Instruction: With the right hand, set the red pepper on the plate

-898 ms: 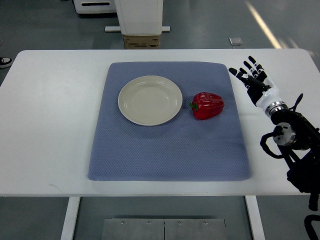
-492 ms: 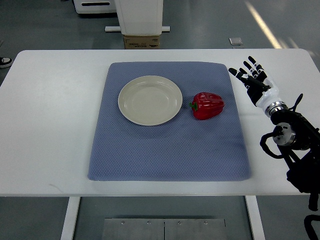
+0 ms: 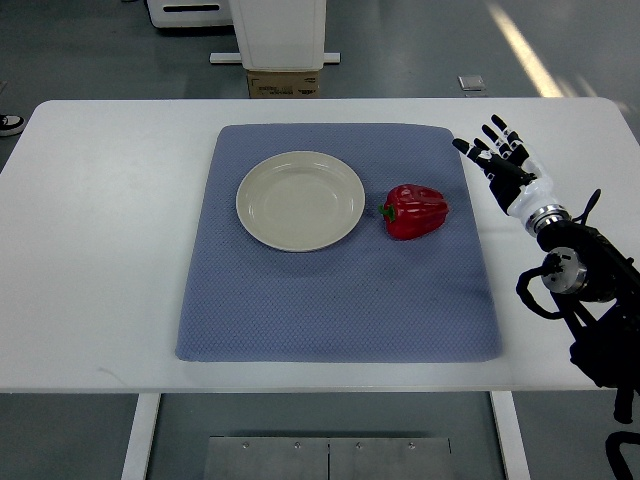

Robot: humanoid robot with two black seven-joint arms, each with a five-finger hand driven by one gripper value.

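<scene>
- Since the earlier frames, only the right hand (image 3: pixel 497 162) has moved: it has shifted slightly left, toward the mat, while everything else lies where it was.
- Right hand: black fingers (image 3: pixel 487 140) spread and empty, held over the white table (image 3: pixel 110 250) just off the mat's far right corner. A white cuff joins it to a black arm with looped cables, coming in from the lower right edge.
- Pepper (image 3: pixel 414 210): red, lying on its side on the mat, green stem pointing left at the plate. It sits left of the hand and a little nearer the camera, apart from the hand, untouched.
- Plate (image 3: pixel 299 200): round, cream, bare, just left of the pepper with a narrow gap between them. It rests on the mat's far half.
- Mat (image 3: pixel 330 300): blue-grey, textured, roughly square, covering the middle of the table.
- Beyond the table's far edge: a white machine base and a small cardboard box (image 3: pixel 284 84) on a grey floor.
- Left arm is out of view.
</scene>
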